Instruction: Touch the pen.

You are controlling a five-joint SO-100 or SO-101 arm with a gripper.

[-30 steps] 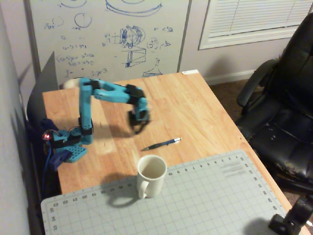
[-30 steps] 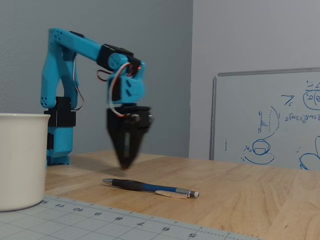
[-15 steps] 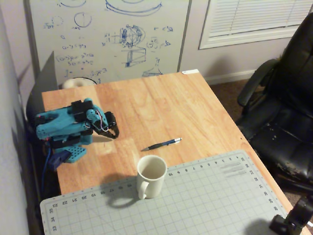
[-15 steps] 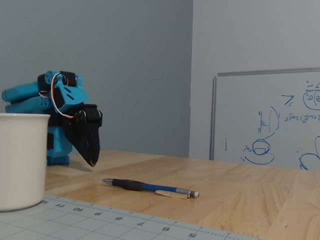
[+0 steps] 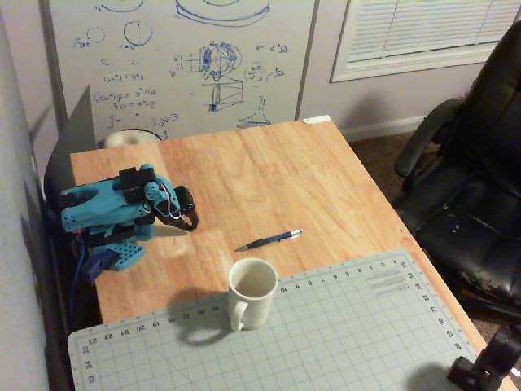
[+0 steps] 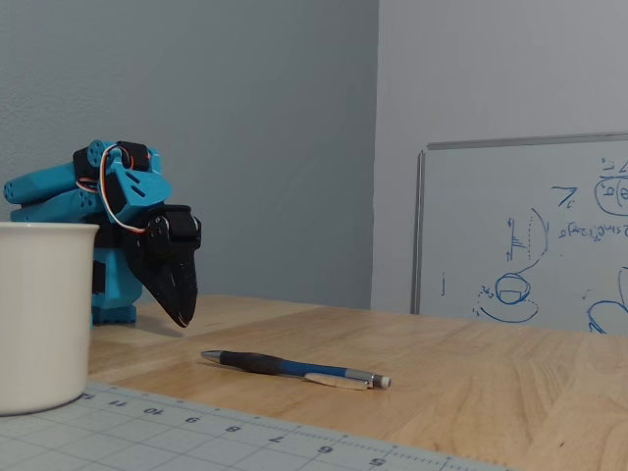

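We see a wooden desk [image 5: 269, 163] with a grey cutting mat [image 5: 326, 334], a whiteboard [image 5: 179, 57] behind and a black office chair [image 5: 472, 187] beside it. Only the higher fixed view shows the chair. The pen [image 5: 269, 239] lies on bare wood beyond the white mug [image 5: 251, 292]. The hand [image 6: 181, 316] hangs closed and empty, tips down, apart from the pen.

pen [image 5: 269, 239] lies flat on bare wood, slanted in a fixed view, dark tip toward lower left, pale end toward upper right; slim dark blue-black barrel; in the low fixed view [image 6: 294, 369] it lies lengthwise, silvery end at right
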